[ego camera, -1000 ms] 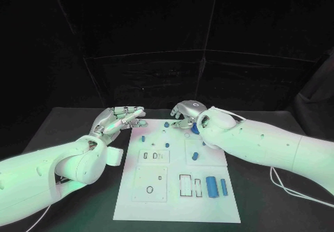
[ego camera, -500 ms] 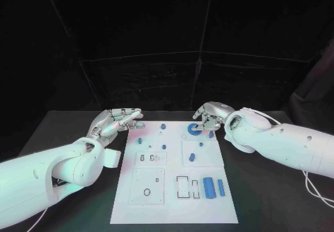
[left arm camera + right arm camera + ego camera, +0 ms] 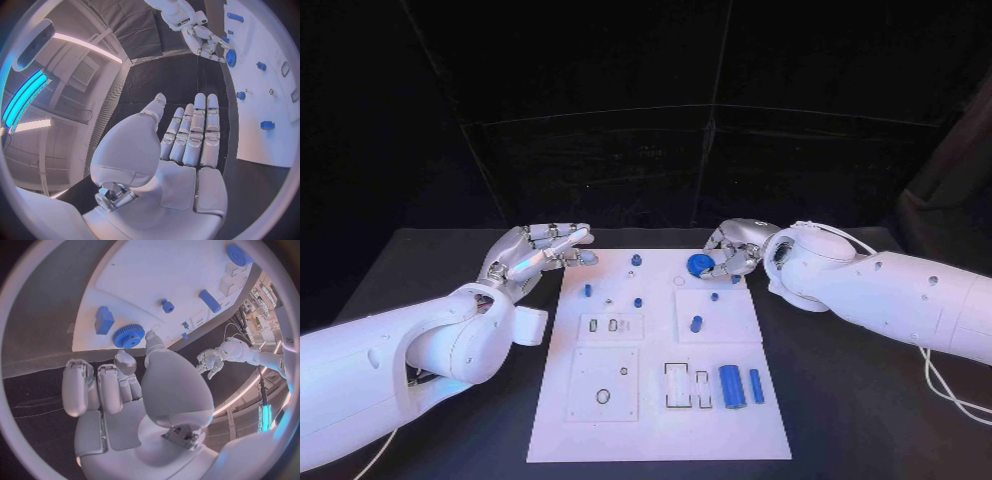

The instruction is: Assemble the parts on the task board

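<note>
The task board (image 3: 661, 400) lies flat in the middle of the black table (image 3: 848, 420). Near its far right corner sits a blue gear (image 3: 700, 263), and the right hand (image 3: 737, 250) is just beside it. In the right wrist view the gear (image 3: 129, 335) lies on the board just beyond the fingers (image 3: 78, 387), which are loosely curled and grasp nothing; whether the thumb tip touches it cannot be told. The left hand (image 3: 538, 252) hangs at the board's far left corner, its fingers (image 3: 200, 130) straight, together and released, holding nothing. Other blue parts lie spread over the board, among them a cylinder (image 3: 730, 383) near the front.
</note>
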Motion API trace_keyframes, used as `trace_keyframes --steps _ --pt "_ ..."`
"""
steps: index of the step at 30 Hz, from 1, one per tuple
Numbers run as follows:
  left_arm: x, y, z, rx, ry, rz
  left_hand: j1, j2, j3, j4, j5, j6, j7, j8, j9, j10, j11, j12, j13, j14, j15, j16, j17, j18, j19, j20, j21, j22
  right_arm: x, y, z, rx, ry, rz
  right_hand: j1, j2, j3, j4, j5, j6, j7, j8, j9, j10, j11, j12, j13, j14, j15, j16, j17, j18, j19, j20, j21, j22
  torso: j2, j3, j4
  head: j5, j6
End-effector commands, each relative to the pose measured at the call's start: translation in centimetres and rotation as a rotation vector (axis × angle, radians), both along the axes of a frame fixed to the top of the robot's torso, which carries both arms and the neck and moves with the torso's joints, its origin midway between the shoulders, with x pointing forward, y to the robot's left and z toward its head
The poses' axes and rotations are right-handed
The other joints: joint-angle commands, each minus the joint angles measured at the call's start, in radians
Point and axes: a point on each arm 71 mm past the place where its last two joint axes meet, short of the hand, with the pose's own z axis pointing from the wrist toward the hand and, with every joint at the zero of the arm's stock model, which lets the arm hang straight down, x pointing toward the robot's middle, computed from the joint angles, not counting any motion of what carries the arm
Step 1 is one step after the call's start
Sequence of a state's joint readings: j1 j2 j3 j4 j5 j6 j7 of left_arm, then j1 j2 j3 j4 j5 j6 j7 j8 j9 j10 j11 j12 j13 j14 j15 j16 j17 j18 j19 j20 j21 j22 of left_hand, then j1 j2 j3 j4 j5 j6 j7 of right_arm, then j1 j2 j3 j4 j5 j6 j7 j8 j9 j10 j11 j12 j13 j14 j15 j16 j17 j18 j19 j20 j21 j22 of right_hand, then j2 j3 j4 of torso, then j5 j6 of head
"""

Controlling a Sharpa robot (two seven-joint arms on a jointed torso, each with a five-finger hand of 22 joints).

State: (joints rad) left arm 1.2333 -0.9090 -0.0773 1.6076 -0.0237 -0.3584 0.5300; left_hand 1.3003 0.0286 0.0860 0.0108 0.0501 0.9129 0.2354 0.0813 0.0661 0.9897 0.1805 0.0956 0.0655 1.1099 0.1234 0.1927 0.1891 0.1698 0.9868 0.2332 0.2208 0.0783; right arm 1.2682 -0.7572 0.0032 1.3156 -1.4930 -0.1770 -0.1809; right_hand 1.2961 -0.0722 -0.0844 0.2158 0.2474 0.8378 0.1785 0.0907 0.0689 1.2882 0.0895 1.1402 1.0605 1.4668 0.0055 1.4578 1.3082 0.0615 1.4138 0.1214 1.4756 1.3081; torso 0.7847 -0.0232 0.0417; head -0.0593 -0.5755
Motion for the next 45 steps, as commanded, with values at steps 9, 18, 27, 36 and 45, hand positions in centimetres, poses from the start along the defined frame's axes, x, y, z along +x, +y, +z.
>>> trace_keyframes --steps 9,18,27,36,45 --pt "0.1 -0.2 0.0 -0.003 -0.002 -0.017 0.004 0.009 0.001 -0.008 -0.002 -0.007 0.003 -0.003 -0.001 -0.008 0.002 -0.006 -0.002 0.003 0.001 -0.004 0.001 0.013 0.006 -0.001 -0.005 -0.001 0.6 0.7 0.0 -0.048 -0.023 -0.011 0.031 0.035 -0.011 0.0 0.003 0.017 -0.006 0.018 0.003 0.044 -0.005 0.072 0.088 0.063 0.004 0.022 0.057 -0.018 0.02 -0.001 0.015 0.069 0.0 -0.0024 0.0002 0.0 -0.004" --pt "0.1 -0.1 0.0 -0.002 0.0 -0.017 0.004 0.009 0.001 -0.008 -0.002 -0.007 0.003 -0.003 -0.001 -0.008 0.002 -0.006 -0.002 0.003 0.001 -0.004 0.001 0.013 0.006 -0.001 -0.005 -0.001 0.7 0.7 -0.1 -0.064 -0.019 -0.016 0.062 0.064 -0.009 -0.019 -0.035 0.038 -0.01 0.03 0.003 0.081 -0.009 0.136 0.166 0.069 0.001 0.038 0.091 -0.023 0.037 -0.003 0.027 0.095 -0.001 -0.0026 -0.0001 0.001 -0.007" --pt "0.1 -0.1 0.0 -0.002 0.003 -0.021 0.003 0.01 0.001 -0.009 -0.002 -0.008 0.003 -0.004 -0.001 -0.009 0.002 -0.007 -0.002 0.003 0.002 -0.006 0.002 0.013 0.006 -0.001 -0.006 -0.002 0.8 1.2 -0.3 -0.107 -0.001 -0.013 0.088 0.07 -0.001 -0.044 -0.059 0.061 -0.016 0.041 0.004 0.098 -0.013 0.164 0.205 0.074 -0.002 0.051 0.118 -0.027 0.047 -0.005 0.034 0.111 0.0 -0.0019 -0.0002 0.0 -0.01" --pt "0.1 -0.1 0.0 -0.002 0.006 -0.023 0.003 0.01 0.001 -0.009 -0.002 -0.008 0.003 -0.004 -0.001 -0.009 0.002 -0.007 -0.002 0.003 0.002 -0.006 0.002 0.013 0.006 -0.001 -0.006 -0.002 0.6 2.2 0.1 -0.155 -0.077 0.01 0.113 0.08 0.021 -0.073 -0.106 0.092 -0.023 0.054 0.005 0.112 -0.02 0.182 0.231 0.076 -0.007 0.056 0.13 -0.03 0.058 -0.01 0.041 0.129 0.0 -0.0019 -0.0008 0.0 -0.012" --pt "0.0 -0.1 0.0 -0.003 0.007 -0.025 0.003 0.011 0.001 -0.009 -0.002 -0.008 0.003 -0.005 -0.001 -0.01 0.003 -0.007 -0.002 0.003 0.002 -0.006 0.002 0.013 0.006 -0.001 -0.007 -0.002 0.1 3.4 0.9 -0.162 -0.192 0.035 0.177 0.134 0.11 -0.122 -0.162 0.163 -0.042 0.077 0.009 0.138 -0.038 0.212 0.271 0.078 -0.022 0.061 0.14 -0.036 0.076 -0.021 0.051 0.154 0.0 -0.003 0.0001 0.0 -0.012"
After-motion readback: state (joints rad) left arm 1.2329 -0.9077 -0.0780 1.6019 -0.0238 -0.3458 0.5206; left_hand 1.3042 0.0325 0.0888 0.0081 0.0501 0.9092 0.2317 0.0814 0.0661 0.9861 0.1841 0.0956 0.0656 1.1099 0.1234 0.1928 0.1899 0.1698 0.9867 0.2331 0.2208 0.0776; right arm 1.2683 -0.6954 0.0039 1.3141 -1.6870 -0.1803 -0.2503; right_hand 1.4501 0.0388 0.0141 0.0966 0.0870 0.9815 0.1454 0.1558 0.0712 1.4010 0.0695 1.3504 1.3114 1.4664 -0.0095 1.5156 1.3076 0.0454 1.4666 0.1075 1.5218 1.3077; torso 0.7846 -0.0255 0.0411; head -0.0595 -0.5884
